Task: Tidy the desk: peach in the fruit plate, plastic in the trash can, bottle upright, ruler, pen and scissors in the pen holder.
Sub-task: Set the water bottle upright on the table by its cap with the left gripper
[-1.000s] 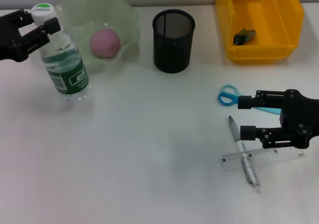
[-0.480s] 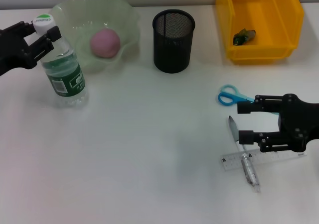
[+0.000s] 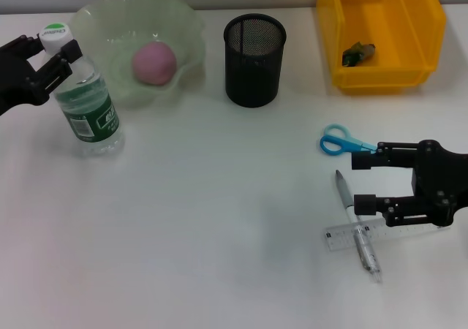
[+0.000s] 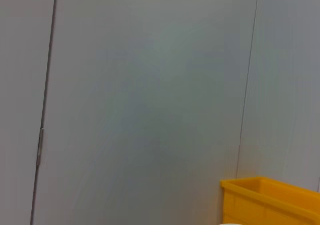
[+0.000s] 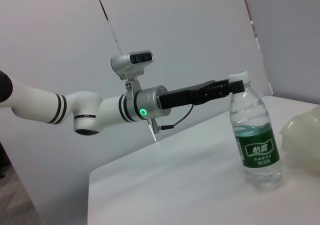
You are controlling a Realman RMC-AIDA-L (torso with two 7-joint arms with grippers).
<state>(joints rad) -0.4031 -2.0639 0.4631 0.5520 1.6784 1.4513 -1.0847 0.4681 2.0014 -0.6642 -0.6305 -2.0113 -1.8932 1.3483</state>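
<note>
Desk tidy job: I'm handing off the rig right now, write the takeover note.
Left gripper: shut on the bottle at its neck; bottle upright on the table.
Right gripper: open, above the pen, which lies across the ruler; scissors beside it.
Done: peach in the fruit plate, plastic in the yellow bin.
Left: release bottle; ruler, pen, scissors into the pen holder.

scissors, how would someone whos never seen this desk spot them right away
Start at the yellow bin at the desk's far right corner and come nearer. The scissors lie flat beside the right gripper, the only thing with blue loop handles; the pen and ruler are nearer.
</note>
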